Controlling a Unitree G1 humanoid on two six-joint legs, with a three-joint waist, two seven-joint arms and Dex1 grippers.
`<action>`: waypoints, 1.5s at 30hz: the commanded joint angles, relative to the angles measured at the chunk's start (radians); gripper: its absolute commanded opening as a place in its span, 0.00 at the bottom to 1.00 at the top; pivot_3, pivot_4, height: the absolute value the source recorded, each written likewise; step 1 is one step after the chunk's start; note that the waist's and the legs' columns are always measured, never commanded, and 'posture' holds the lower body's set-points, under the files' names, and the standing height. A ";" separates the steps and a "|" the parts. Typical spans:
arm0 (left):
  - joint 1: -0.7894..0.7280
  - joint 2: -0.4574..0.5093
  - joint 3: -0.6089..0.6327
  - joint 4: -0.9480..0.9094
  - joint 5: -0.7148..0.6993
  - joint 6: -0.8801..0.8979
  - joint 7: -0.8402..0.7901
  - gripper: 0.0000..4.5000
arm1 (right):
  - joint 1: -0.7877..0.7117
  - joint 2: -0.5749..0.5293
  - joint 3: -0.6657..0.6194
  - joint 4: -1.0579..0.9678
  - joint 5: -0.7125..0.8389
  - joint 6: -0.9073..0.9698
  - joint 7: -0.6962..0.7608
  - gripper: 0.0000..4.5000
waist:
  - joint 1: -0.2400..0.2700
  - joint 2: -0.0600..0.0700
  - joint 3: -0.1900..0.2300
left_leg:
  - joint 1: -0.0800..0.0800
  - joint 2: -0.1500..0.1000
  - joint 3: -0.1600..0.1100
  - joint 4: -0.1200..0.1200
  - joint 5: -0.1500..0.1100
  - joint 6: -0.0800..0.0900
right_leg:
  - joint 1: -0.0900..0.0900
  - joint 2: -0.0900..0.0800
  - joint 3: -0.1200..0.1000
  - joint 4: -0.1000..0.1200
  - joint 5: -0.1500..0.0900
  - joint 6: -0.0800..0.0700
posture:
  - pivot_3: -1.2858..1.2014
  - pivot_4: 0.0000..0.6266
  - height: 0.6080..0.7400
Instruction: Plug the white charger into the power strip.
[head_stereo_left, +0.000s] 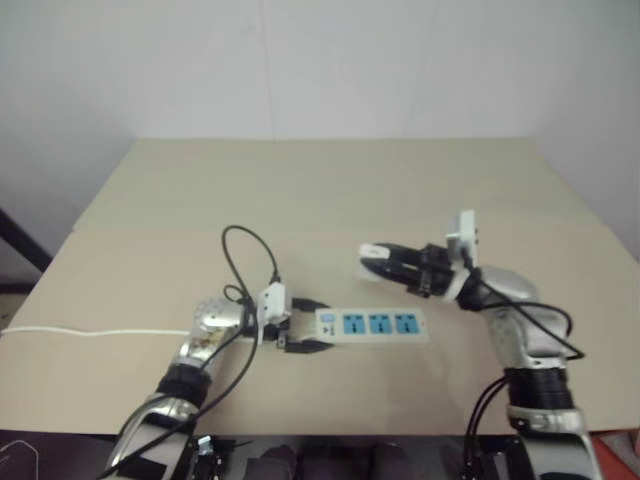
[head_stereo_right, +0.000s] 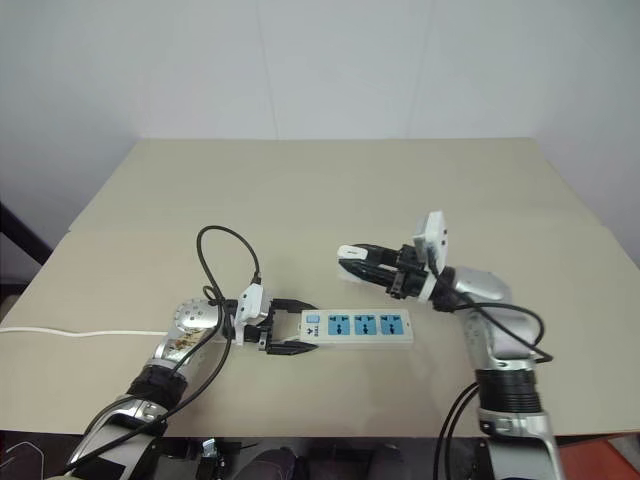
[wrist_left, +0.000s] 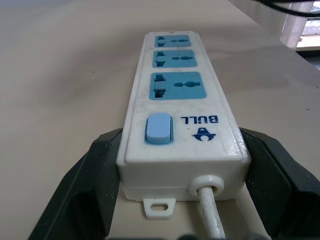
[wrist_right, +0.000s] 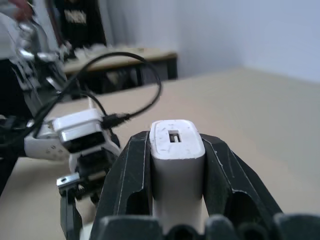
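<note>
Your right gripper (head_stereo_right: 350, 253) has its two black fingers (wrist_right: 131, 175) closed tight on the small white boxy plastic charger (wrist_right: 176, 150), one pad on each flat side. The charger hangs in the air above the bench, just beyond and above the strip's sockets and apart from them. Holding it by the sides leaves its ends free, which I judge is what you need to present the prongs to a socket.

Your left gripper (head_stereo_right: 290, 328) has its fingers (wrist_left: 92, 185) spread wide around the switch end of the long white rectangular power strip (head_stereo_left: 372, 324) with three blue socket faces. They flank both side walls closely, though whether they press on them is hard to tell. That looks like a brace, so the strip won't slide when the charger is pushed in. The strip lies flat on the pale beige bench (head_stereo_left: 330, 190), its thin white cord (head_stereo_left: 90, 332) running off toward your left.

The right wrist view shows the charger's end face with a small rectangular port; its prongs are hidden there. The left wrist view gives you the blue end switch (wrist_left: 158, 128), the cord's exit and the socket openings. The head views alone show how the charger stands relative to the strip.
</note>
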 joint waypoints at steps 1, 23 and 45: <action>0.008 0.022 -0.017 -0.029 0.007 0.023 -0.020 0.72 | -0.009 0.020 0.024 0.067 0.013 -0.102 0.073 0.25 | -0.006 0.000 0.000 | 0.000 0.000 0.000 0.000 0.000 0.000 | 0.000 0.000 0.000 0.000 0.000 0.000 | 0.52 0.24 1.00; 0.022 0.065 -0.001 -0.088 -0.013 0.078 -0.007 0.72 | -0.087 0.053 0.102 0.338 -0.011 -0.169 0.217 0.25 | -0.018 0.000 0.000 | 0.001 0.002 0.000 -0.002 0.001 -0.001 | -0.002 0.002 0.001 0.001 0.001 -0.001 | 0.52 0.24 1.00; 0.026 0.060 -0.006 -0.107 -0.012 0.094 0.005 0.72 | -0.079 0.057 0.107 0.486 -0.062 -0.306 0.261 0.25 | -0.018 0.001 0.000 | 0.002 0.002 0.000 -0.001 0.001 -0.001 | 0.000 0.002 0.001 0.001 0.001 -0.001 | 0.52 0.24 1.00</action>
